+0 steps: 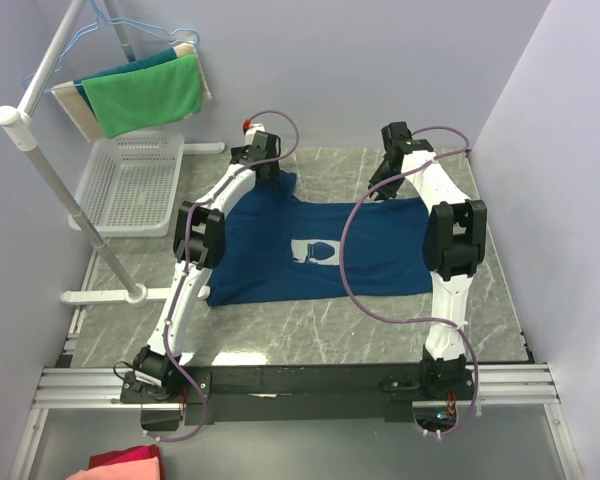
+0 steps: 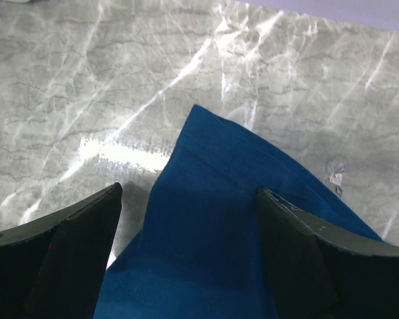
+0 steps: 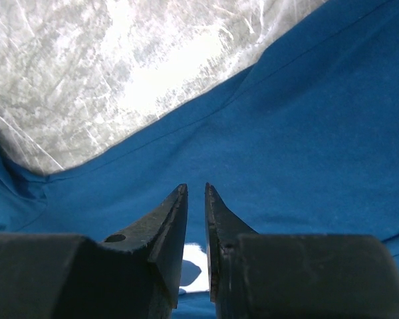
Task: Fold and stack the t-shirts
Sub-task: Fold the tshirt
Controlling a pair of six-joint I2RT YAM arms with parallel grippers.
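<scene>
A navy t-shirt (image 1: 265, 262) lies spread flat on the marble table, its pale square print (image 1: 316, 251) facing up at the middle. My left gripper (image 1: 268, 166) is at the shirt's far left corner. In the left wrist view it (image 2: 189, 193) is wide open, with its fingers on either side of a pointed corner of the shirt (image 2: 213, 226). My right gripper (image 1: 382, 188) is over the shirt's far right part. In the right wrist view it (image 3: 193, 188) is shut to a thin slit with nothing in it, just above the blue cloth (image 3: 306, 133).
A white plastic basket (image 1: 130, 185) stands at the far left beside a white rack pole (image 1: 60, 190). A green cloth (image 1: 145, 95) hangs on that rack. A red/pink cloth (image 1: 125, 465) lies below the table's near left edge. Walls close in on both sides.
</scene>
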